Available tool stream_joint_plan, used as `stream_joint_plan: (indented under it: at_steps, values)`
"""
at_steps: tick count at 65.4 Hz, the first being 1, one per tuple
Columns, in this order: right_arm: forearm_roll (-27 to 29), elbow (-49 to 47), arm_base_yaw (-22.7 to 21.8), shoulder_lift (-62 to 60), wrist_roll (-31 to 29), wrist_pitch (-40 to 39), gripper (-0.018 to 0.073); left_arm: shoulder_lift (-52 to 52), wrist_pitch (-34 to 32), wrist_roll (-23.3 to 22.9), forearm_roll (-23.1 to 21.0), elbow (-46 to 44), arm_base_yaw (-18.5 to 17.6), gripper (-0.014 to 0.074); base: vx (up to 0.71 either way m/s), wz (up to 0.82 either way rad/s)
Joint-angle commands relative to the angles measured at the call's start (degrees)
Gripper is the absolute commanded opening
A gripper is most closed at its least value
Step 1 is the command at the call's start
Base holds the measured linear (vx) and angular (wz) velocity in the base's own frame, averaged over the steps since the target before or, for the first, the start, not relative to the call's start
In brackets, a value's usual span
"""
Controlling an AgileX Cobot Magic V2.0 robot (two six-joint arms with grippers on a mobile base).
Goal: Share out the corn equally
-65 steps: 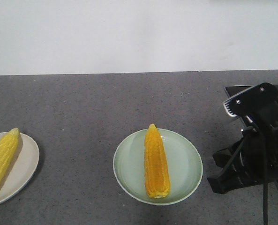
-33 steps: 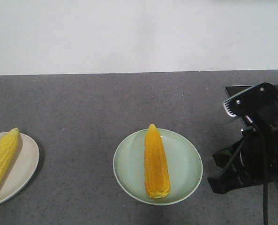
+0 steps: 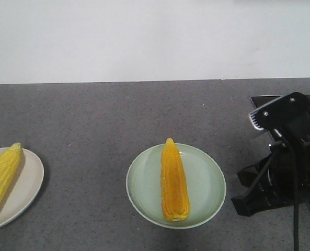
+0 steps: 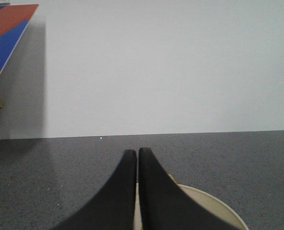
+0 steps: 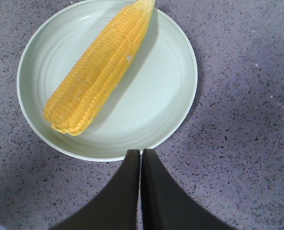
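A deep golden corn cob [image 3: 174,180] lies lengthwise on the pale green plate [image 3: 207,183] in the middle of the counter. A paler yellow corn cob [image 3: 0,178] rests on the cream plate [image 3: 29,183] at the left edge. In the right wrist view my right gripper [image 5: 141,152] is shut and empty, its tips at the near rim of the green plate [image 5: 170,96], apart from the cob [image 5: 98,72]. My left gripper [image 4: 137,152] is shut and empty short of the cream plate [image 4: 213,203]. A sliver of yellow corn [image 4: 171,178] shows beside its finger.
The black right arm [image 3: 285,157] stands at the right edge of the grey speckled counter [image 3: 92,120]. A white wall runs behind the counter. A red and blue panel [image 4: 7,28] leans at the far left in the left wrist view.
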Motion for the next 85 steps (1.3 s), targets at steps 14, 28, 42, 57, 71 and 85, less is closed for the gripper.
stream_joint_plan:
  at_steps: [14,28,42,57,71,85]
  values:
    - [-0.12,-1.52,0.04,-1.08,-0.14,-2.43,-0.0011,-1.08,-4.24,-0.43,-0.60,0.81,-0.34,-0.0006,0.00,0.00]
    - [-0.12,-1.52,0.04,-1.08,-0.14,-2.43,-0.0011,-1.08,-4.24,-0.43,-0.60,0.81,-0.34,-0.0006,0.00,0.00]
    - [-0.26,-1.52,-2.62,-4.27,-1.45,-2.15,-0.0011,-1.02,-4.24,-0.43,-0.60,0.81,-0.28,-0.0006,0.00,0.00]
    - [-0.52,6.05,-15.06,-14.64,-3.88,-14.06,-0.0011,-1.03,-4.24,-0.43,-0.60,0.75,-0.28,-0.0006,0.00,0.00]
    - [-0.04,24.29,-21.57,-31.02,-4.33,-33.70,-0.0011,-1.03,-4.24,-0.43,-0.60,0.75,-0.28,-0.0006,0.00,0.00]
    - [-0.04,40.52,-28.31,-46.79,-4.33,-46.98,-0.0011,-1.03,-4.24,-0.43,-0.60,0.75,-0.28,-0.0006,0.00,0.00]
